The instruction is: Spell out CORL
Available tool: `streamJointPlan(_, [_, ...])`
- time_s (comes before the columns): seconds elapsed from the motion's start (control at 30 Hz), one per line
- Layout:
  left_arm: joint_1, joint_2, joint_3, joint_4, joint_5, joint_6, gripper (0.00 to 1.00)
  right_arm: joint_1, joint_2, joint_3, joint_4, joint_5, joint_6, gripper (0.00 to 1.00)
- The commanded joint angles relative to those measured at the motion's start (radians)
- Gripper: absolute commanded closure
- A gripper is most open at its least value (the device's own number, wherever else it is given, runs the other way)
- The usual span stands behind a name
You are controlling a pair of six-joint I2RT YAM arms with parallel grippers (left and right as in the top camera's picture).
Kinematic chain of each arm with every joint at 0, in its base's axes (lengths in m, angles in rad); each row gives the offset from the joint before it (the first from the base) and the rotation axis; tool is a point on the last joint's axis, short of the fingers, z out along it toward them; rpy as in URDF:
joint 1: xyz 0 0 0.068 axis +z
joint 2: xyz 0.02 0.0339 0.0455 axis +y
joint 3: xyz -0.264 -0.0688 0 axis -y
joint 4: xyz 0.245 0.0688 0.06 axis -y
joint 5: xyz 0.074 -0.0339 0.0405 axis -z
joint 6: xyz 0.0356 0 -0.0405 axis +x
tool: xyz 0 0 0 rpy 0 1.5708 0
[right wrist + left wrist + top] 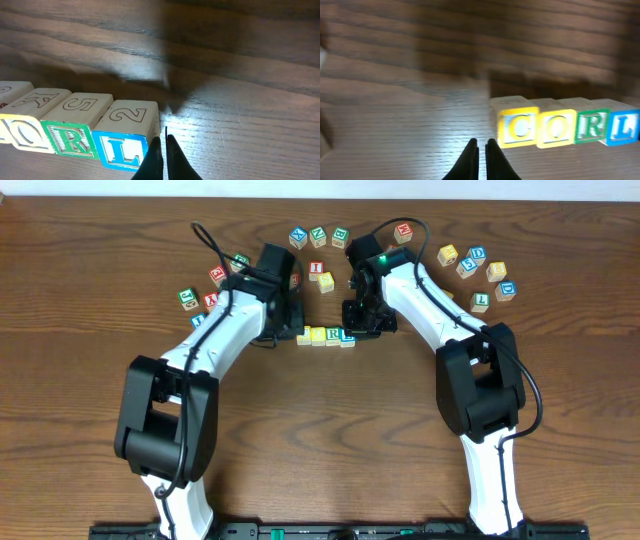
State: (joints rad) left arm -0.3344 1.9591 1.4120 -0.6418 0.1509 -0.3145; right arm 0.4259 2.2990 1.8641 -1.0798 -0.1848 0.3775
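Note:
Four letter blocks stand in a touching row on the table, reading C O R L. In the left wrist view they are the yellow C block [518,127], yellow O block [555,128], green R block [592,125] and blue L block [625,126]. The row shows in the overhead view [326,336]. My left gripper [482,145] is shut and empty, just left of the C. My right gripper [162,141] is shut and empty, at the right side of the L block [120,147]; the R block [70,140] is beside it.
Loose letter blocks lie in an arc at the back: a left group [200,298], a middle group [318,237] and a right group [480,270]. Both arms [230,320] [420,295] reach over the table's middle.

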Motion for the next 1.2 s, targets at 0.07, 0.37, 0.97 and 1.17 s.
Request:
streamJointPlan(0.07, [0.006,0.009,-0.006,0.009,-0.006,0.003,0.92,0.005,-0.016,0.004,-0.002,-0.009,-0.032,0.99])
streamJointPlan(0.37, [0.117,-0.148,0.024,-0.013,-0.017,0.038,0.93,0.002,-0.081,0.041,-0.058,0.001,-0.073,0.99])
streamJointPlan(0.97, [0.256,-0.324,0.019,-0.101,-0.047,0.048,0.92,0.169,-0.137,-0.125,-0.022,0.141,0.024,0.99])
streamJointPlan(1.17, [0.256,-0.324,0.019,-0.103,-0.047,0.048,0.92,0.165,-0.137,-0.217,0.112,0.141,0.06,0.99])
